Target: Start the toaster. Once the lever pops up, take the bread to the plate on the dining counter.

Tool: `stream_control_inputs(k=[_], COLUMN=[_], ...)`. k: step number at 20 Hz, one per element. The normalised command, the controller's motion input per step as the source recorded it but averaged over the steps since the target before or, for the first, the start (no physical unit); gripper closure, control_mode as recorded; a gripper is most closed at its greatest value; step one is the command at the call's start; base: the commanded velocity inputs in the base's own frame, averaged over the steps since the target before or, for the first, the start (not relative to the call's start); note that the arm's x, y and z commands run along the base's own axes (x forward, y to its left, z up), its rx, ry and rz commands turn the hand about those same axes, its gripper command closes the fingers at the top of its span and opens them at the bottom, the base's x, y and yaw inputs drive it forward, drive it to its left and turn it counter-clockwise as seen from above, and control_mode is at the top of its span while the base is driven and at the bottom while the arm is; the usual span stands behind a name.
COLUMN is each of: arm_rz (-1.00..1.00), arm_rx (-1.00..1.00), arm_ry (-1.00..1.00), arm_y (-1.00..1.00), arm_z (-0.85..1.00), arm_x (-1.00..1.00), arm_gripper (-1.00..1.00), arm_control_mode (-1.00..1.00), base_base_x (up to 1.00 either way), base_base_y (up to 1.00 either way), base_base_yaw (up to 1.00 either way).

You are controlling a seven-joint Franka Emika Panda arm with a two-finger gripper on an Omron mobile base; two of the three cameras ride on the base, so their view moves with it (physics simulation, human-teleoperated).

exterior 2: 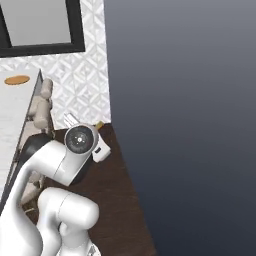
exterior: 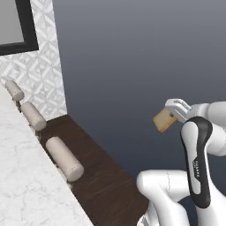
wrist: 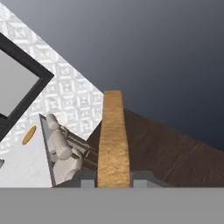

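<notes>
Jaws clamped on bread (wrist: 113, 140), marble dining counter (exterior: 22, 176), dark wood floor (exterior: 106, 176)

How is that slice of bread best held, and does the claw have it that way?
By its two flat faces, coming in over one crust edge: it is thin and flat. The gripper has the bread so, a finger on each face, crust edge showing between them.

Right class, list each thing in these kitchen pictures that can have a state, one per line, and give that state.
gripper: shut on the bread, raised above the floor.
bread: held on edge between the fingers, off any surface.
plate: lying flat on the dining counter, nothing on it.
dining counter: bare marble near the base.
stools: standing in a row along the counter's side.
</notes>
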Motion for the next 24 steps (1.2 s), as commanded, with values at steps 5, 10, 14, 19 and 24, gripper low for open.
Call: stream_control_inputs(k=[5,10,14,19,24], arm_rz=[0.00,0.00,0.00,0.00,0.00], arm_rx=[0.00,0.00,0.00,0.00,0.00], arm_ry=[0.00,0.00,0.00,0.00,0.00], arm_y=[0.00,0.00,0.00,0.00,0.00], arm_z=[0.00,0.00,0.00,0.00,0.00], arm_x=[0.00,0.00,0.00,0.00,0.00], arm_gripper=[1.00,1.00,1.00,1.00,1.00], arm_control_mode=[1.00,1.00,1.00,1.00,1.00], base_base_x=[1.00,1.00,1.00,0.98,1.00], base_base_y=[0.00,-0.14,-0.46,-0.46,-0.36], base_base_yaw=[0.48,0.47,0.45,0.40,0.39])
